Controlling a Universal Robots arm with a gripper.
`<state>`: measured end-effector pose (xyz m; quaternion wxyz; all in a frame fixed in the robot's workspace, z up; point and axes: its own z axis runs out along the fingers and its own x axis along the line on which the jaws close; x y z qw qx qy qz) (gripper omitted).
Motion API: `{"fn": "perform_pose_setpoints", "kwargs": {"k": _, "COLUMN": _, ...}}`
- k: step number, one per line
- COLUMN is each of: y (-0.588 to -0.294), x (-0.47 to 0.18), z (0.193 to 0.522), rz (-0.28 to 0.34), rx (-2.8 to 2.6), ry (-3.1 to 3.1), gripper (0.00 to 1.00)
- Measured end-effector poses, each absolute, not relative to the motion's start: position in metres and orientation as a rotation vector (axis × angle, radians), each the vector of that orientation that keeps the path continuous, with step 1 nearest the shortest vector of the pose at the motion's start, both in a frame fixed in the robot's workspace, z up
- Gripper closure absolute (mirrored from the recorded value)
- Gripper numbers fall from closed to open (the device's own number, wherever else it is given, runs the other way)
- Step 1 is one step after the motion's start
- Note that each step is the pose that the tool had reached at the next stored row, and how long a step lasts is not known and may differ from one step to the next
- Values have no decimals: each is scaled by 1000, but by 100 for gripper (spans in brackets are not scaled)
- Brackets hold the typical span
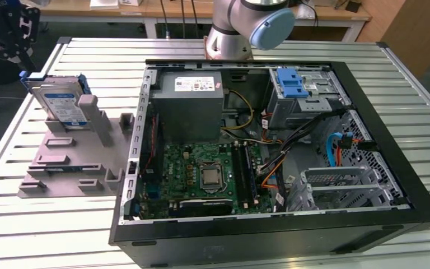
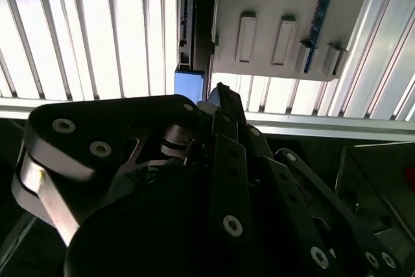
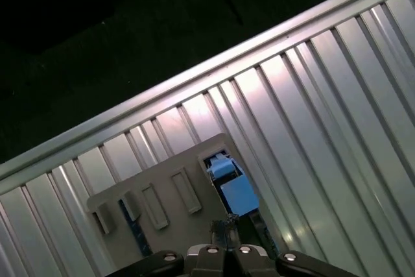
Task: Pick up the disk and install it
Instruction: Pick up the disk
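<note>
One disk (image 1: 60, 103) is standing on edge in the grey stand (image 1: 65, 162), at the exterior view's left of the open computer case (image 1: 275, 238). It is probably stiff, fairly heavy and shock-sensitive, so gripping across its blue side rails seems safest. The gripper (image 3: 224, 228) is hovering near the stand, seemingly closed on nothing.

The disk (image 1: 56, 103), a flat rectangular silver hard drive in a blue plastic frame, is being held upright in the grey slotted plastic stand (image 1: 69, 162), which is being borne by the slatted metal table (image 1: 43, 224), beside the open black computer case (image 1: 275, 238), on the exterior view's left.
</note>
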<state>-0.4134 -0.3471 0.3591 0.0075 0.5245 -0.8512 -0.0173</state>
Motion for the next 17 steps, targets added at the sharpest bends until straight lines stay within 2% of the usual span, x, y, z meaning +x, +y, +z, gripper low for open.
{"fn": "perform_pose_setpoints", "kwargs": {"k": 17, "y": -347, "x": -413, "z": 358, "rz": -39, "rx": 1822, "ry": -2555, "gripper": 89}}
